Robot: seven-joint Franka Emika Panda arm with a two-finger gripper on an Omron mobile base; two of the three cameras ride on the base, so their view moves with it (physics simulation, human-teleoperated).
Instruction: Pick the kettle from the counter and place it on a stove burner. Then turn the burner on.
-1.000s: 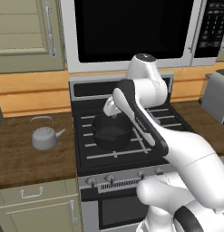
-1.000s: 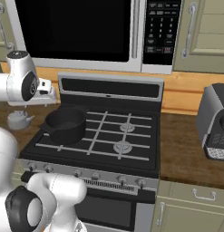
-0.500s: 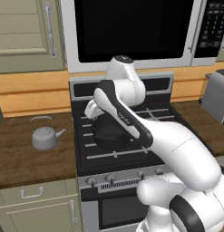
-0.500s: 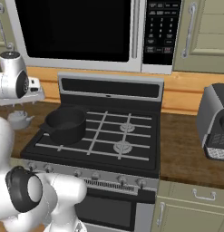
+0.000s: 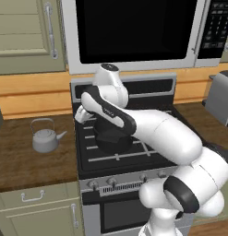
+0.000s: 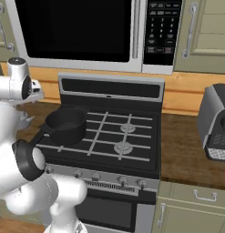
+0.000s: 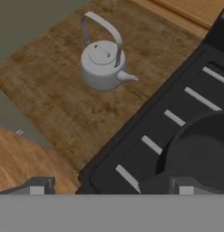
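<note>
Hand view first: the kettle (image 7: 103, 65) sits upright on the counter (image 7: 54, 99), spout aimed toward the stove (image 7: 177, 131), wire handle arched over the lid knob, nothing touching it. The gripper (image 7: 111, 188) hangs above the stove's left edge with its jaws spread wide and empty, fingertips just peeking up at the bottom of the view.

Over in the left base view, the kettle (image 5: 45, 136) stands well left of the stove (image 5: 129, 143) on the dark wood counter (image 5: 23, 161), while the gripper (image 5: 82, 114) hovers at the cooktop's left rim, near the black pot (image 5: 113, 138) on the front-left burner.

So this looks like the reach phase, grasp not yet made. To do it well: carry on left until centred over that handle, line the fingers across the arch, not along it, descend straight, and close at the handle's top so the kettle hangs level. The pot's burner is taken, so plan for a free one.
</note>
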